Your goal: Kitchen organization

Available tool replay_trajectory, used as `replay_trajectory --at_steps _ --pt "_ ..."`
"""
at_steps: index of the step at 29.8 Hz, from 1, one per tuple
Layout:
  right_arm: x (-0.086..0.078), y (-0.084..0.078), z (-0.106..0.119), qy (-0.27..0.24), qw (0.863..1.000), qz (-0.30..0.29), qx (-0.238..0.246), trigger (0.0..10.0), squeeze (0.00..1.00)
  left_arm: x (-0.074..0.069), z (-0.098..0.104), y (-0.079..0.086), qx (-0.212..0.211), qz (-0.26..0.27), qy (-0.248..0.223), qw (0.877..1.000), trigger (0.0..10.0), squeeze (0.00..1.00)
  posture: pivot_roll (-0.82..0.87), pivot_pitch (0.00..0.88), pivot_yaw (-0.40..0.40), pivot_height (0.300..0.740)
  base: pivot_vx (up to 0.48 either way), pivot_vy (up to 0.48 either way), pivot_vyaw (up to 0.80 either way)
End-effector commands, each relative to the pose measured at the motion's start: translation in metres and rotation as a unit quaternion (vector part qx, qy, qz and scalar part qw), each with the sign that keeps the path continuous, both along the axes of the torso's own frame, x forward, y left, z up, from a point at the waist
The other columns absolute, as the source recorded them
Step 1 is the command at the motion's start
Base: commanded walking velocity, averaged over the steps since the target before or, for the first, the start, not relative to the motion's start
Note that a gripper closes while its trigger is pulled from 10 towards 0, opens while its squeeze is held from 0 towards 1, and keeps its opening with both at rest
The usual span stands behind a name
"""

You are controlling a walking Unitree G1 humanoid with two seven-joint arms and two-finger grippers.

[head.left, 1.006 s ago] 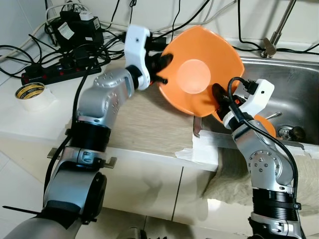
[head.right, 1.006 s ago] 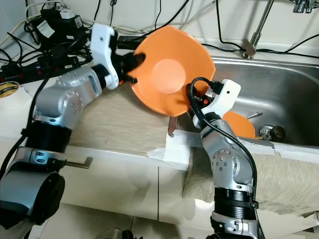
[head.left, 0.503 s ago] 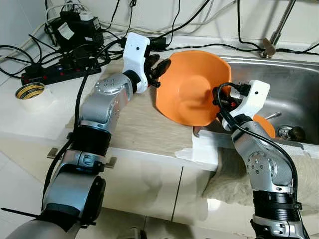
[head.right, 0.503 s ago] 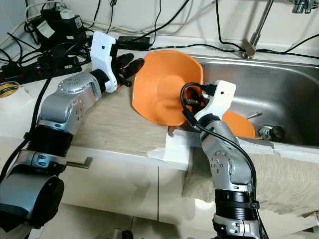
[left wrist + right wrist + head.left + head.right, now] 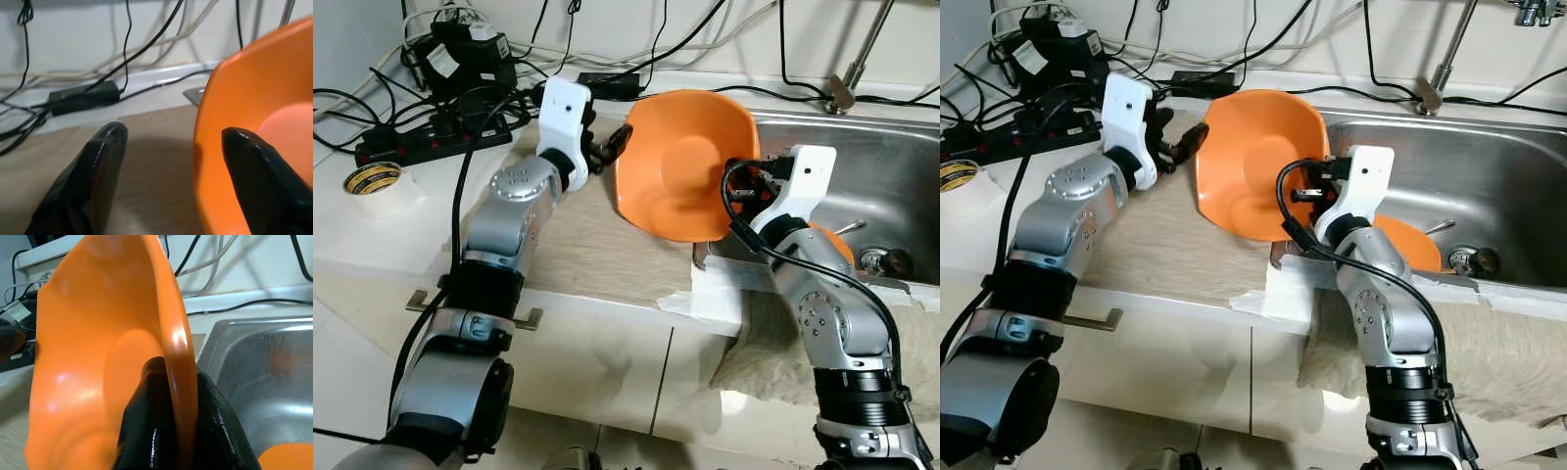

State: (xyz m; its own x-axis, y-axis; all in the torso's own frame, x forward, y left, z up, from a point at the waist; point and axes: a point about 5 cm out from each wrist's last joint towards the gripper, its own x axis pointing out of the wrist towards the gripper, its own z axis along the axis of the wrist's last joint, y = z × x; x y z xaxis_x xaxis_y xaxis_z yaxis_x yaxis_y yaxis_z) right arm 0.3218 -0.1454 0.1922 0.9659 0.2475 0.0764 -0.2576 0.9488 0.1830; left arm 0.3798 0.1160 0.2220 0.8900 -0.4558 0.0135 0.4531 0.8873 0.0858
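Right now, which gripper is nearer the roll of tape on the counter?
Left. The left gripper is open beside the orange bowl's rim, on the tape roll's side of the counter. The right gripper is farther off by the sink, clamped on the bowl's other edge.

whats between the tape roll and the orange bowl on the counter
The left arm crosses that stretch of beige counter between the tape roll and the bowl, as the left eye view shows.

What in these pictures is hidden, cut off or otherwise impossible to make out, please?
- Second orange dish in the sink: mostly hidden by the right arm in both eye views.
- Faucet: cut off by the top edge in both eye views.
- Right gripper fingertips: partly covered by the bowl rim in its wrist view.
- Drain object: too small to identify.
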Motion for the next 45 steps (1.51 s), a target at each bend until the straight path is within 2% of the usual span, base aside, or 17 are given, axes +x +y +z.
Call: replay_trajectory --at_steps 1,2,13,20,21,22,25,26,27,28,29,31,37,39,43,45 --pt "0.004 0.002 0.013 -0.032 0.999 0.008 -0.008 0.0 0.0 -0.001 0.004 0.001 -0.005 0.006 -0.01 1.0 10.0 1.0 -0.09 0.0 0.047 0.732 0.0 0.0 0.0" --pt "0.006 0.001 0.018 -0.042 0.999 0.009 -0.016 0.0 0.0 -0.002 0.0 0.001 -0.009 0.008 -0.005 1.0 10.0 0.0 -0.09 0.0 0.045 0.732 0.0 0.0 0.0" --pt "0.022 -0.017 0.049 -0.097 0.994 0.0 -0.053 0.0 0.0 -0.007 -0.013 -0.004 -0.011 0.006 0.008 1.0 10.0 0.0 -0.09 0.0 0.048 0.732 0.0 0.0 0.0" --pt "0.034 -0.053 0.069 -0.118 0.989 -0.061 -0.063 0.0 0.0 -0.008 -0.015 -0.006 -0.013 0.005 0.011 1.0 10.0 0.0 -0.09 0.0 0.05 0.732 0.0 0.0 0.0" --pt "0.034 -0.053 0.069 -0.118 0.989 -0.061 -0.063 0.0 0.0 -0.008 -0.015 -0.006 -0.013 0.005 0.011 1.0 10.0 0.0 -0.09 0.0 0.05 0.732 0.0 0.0 0.0" --pt "0.035 -0.059 0.07 -0.119 0.988 -0.074 -0.065 0.0 0.0 -0.008 -0.015 -0.006 -0.012 0.005 0.011 1.0 10.0 0.0 -0.1 0.0 0.05 0.732 0.0 0.0 0.0" --pt "0.036 -0.095 0.073 -0.123 0.98 -0.135 -0.08 0.0 0.0 -0.007 -0.015 -0.006 -0.013 0.006 0.013 1.0 10.0 0.0 -0.1 0.0 0.055 0.732 0.0 0.0 0.0" --pt "0.036 -0.095 0.073 -0.123 0.98 -0.135 -0.08 0.0 0.0 -0.007 -0.015 -0.006 -0.013 0.006 0.013 1.0 10.0 0.0 -0.1 0.0 0.055 0.732 0.0 0.0 0.0" --pt "0.036 -0.101 0.075 -0.124 0.978 -0.144 -0.084 0.0 0.0 -0.007 -0.016 -0.006 -0.013 0.005 0.013 1.0 10.0 0.0 -0.1 0.0 0.056 0.732 0.0 0.0 0.0" --pt "0.034 -0.115 0.077 -0.126 0.974 -0.164 -0.095 0.0 0.0 -0.007 -0.016 -0.006 -0.013 0.004 0.014 1.0 10.0 0.0 -0.1 0.0 0.059 0.732 0.0 0.0 0.0" --pt "0.034 -0.115 0.077 -0.126 0.974 -0.164 -0.095 0.0 0.0 -0.007 -0.016 -0.006 -0.013 0.004 0.014 1.0 10.0 0.0 -0.1 0.0 0.059 0.732 0.0 0.0 0.0" --pt "0.032 -0.134 0.079 -0.123 0.968 -0.189 -0.11 0.0 0.0 -0.008 -0.016 -0.008 -0.016 0.001 0.016 1.0 10.0 0.0 -0.11 0.0 0.061 0.732 0.0 0.0 0.0" --pt "0.027 -0.161 0.072 -0.104 0.958 -0.221 -0.152 0.0 0.0 -0.009 -0.017 -0.011 -0.023 -0.005 0.02 1.0 10.0 0.0 -0.11 0.0 0.063 0.732 0.0 0.0 0.0" --pt "0.026 -0.169 0.06 -0.081 0.954 -0.223 -0.184 0.0 0.0 -0.01 -0.015 -0.015 -0.033 -0.013 0.022 0.999 10.0 0.0 -0.11 0.0 0.063 0.732 0.0 0.0 0.0" --pt "0.028 -0.167 0.04 -0.045 0.949 -0.204 -0.235 0.0 0.0 -0.012 -0.012 -0.022 -0.06 -0.025 0.031 0.997 10.0 0.0 -0.12 0.0 0.066 0.732 0.0 0.0 0.0" --pt "0.028 -0.165 0.035 -0.039 0.949 -0.196 -0.245 0.0 0.0 -0.013 -0.011 -0.024 -0.066 -0.03 0.031 0.997 10.0 0.0 -0.11 0.0 0.064 0.732 0.0 0.0 0.0"
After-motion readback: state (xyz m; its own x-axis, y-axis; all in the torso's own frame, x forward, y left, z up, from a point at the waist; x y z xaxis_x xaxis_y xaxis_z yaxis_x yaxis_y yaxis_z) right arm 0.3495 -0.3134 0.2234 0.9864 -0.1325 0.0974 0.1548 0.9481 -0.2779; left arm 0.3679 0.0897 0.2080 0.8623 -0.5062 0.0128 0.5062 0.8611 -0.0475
